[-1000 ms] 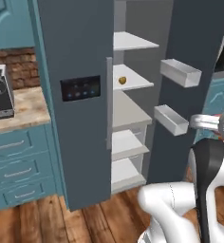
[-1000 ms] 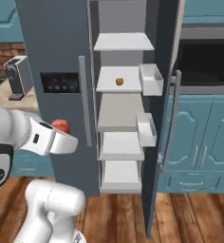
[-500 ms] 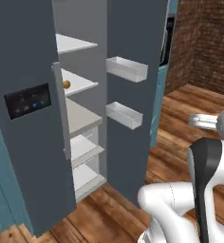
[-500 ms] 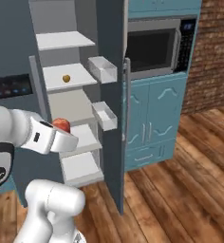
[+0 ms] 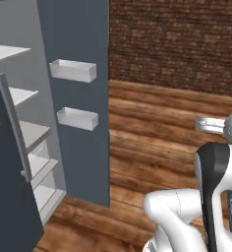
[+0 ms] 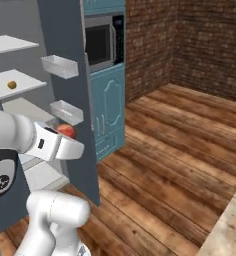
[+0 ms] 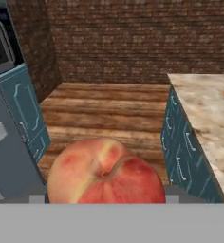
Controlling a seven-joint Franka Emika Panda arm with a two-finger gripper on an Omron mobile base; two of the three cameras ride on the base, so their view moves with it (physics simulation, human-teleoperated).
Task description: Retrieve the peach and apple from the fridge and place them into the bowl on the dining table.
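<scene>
My gripper (image 6: 65,136) is shut on the peach (image 6: 66,130), a red-orange fruit that looms large low in the hand view (image 7: 106,173). The fridge (image 5: 19,147) stands open at the left, its dark door (image 6: 65,60) carrying white bins. On one white inner shelf lies a small brownish round fruit (image 6: 11,85); whether it is the apple I cannot tell. The dining table (image 7: 204,109), marbled beige on a teal base, runs along the right of the hand view, and a corner of it (image 6: 231,224) shows in the right base view. The bowl is out of view.
A built-in microwave (image 6: 100,45) sits above teal cabinets (image 6: 108,112) just right of the fridge door. Brick walls (image 5: 177,44) close off the room behind. Wide wooden floor (image 6: 180,150) lies between the fridge and the table.
The base has turned to the right, so the fridge has slid to the left of both base views and the brick wall and floor have come in. The peach stays gripped.
</scene>
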